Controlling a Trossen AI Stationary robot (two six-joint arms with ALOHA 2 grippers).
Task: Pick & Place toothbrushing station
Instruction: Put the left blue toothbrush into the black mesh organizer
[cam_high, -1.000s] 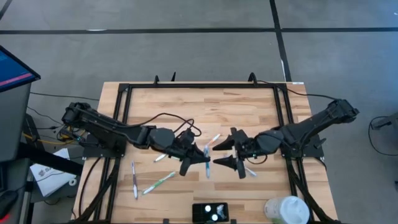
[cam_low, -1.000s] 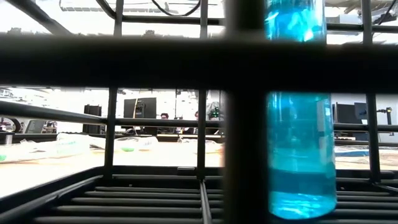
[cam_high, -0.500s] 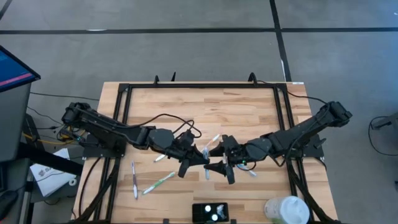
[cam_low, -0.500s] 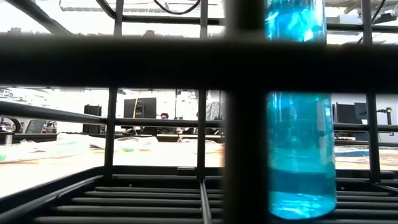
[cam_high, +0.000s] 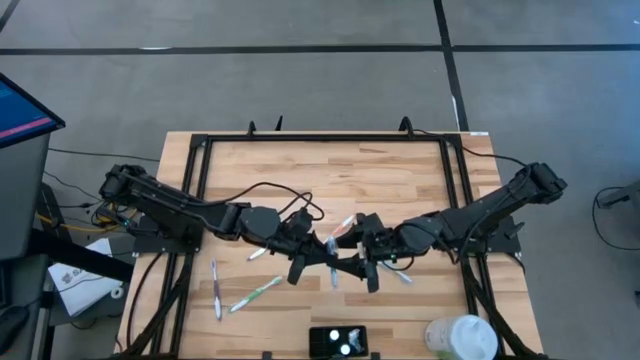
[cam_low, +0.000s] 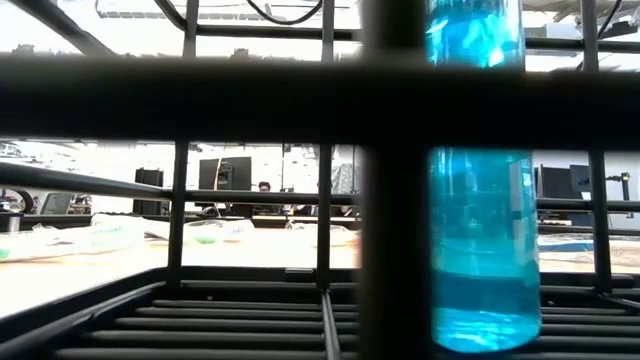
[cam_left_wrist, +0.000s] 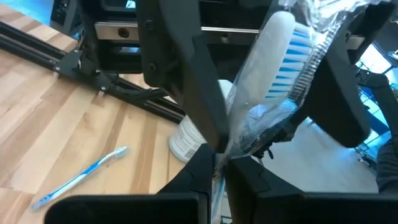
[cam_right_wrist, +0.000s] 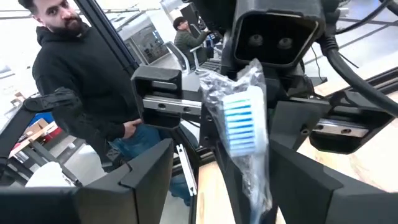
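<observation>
Here, mid-table, the left hand (cam_high: 322, 258) is clamped on a clear-wrapped white toothbrush with blue bristles (cam_left_wrist: 283, 53), and the right hand (cam_high: 362, 262) faces it with fingers spread to either side of the wrapped brush head. The small black rectangular toothbrushing station (cam_high: 338, 342) sits at the light wooden table's (cam_high: 330, 170) near edge, apart from both hands. Loose toothbrushes (cam_high: 253, 293) lie on the left beside it, a white round container (cam_high: 460, 337) stands at the near right corner, and a person in a dark hoodie (cam_right_wrist: 87, 81) stands beyond the table.
</observation>
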